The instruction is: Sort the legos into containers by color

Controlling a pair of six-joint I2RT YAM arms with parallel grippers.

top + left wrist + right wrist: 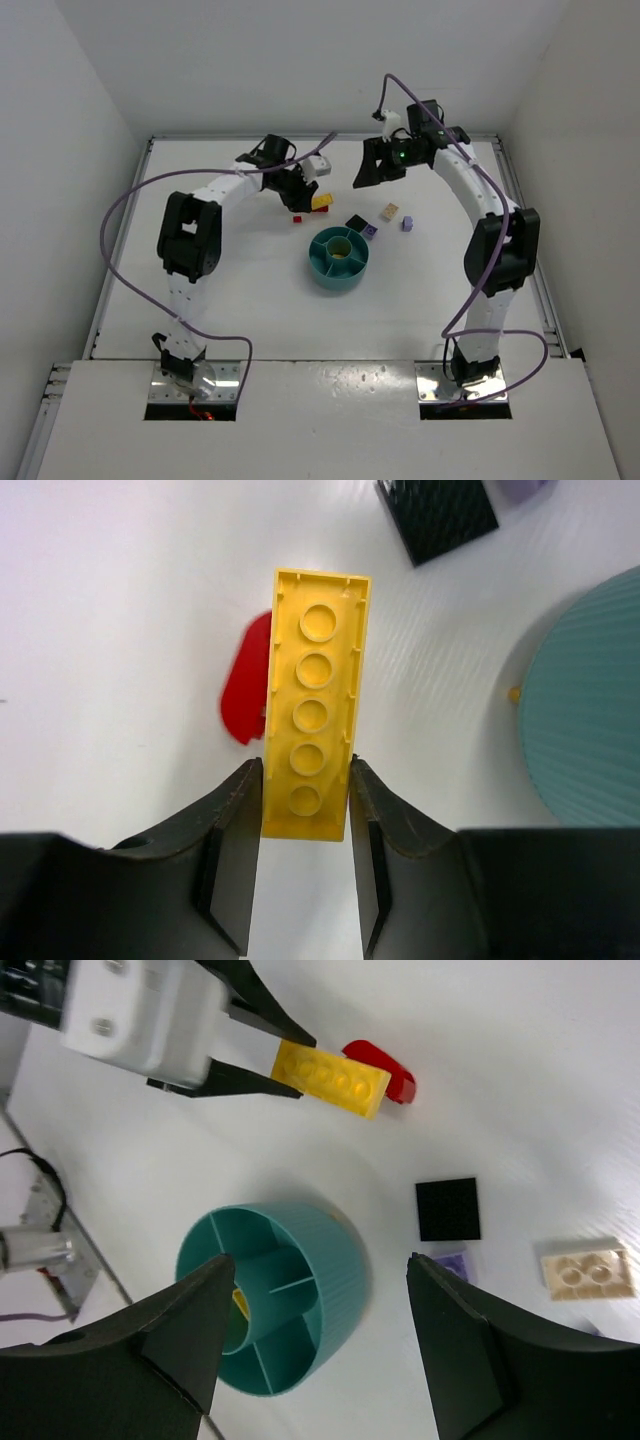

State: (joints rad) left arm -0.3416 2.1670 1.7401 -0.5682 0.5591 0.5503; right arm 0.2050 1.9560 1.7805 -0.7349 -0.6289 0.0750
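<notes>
Your left claw (305,815) is clenched partway on the long yellow plastic lego brick (315,680). Its black fingers (235,825) press the brick's long sides at the near end. The brick juts out over the edge of a small red lego piece (245,695), near the round teal plastic dish (590,710) on the white worktop (120,630). Your right claw (320,1270) hangs in the air beyond the dish with its jaws wide apart, holding nothing. A black square lego plate (448,1208), a tan lego brick (588,1270) and a small purple lego piece (452,1263) lie loose beside the dish.
</notes>
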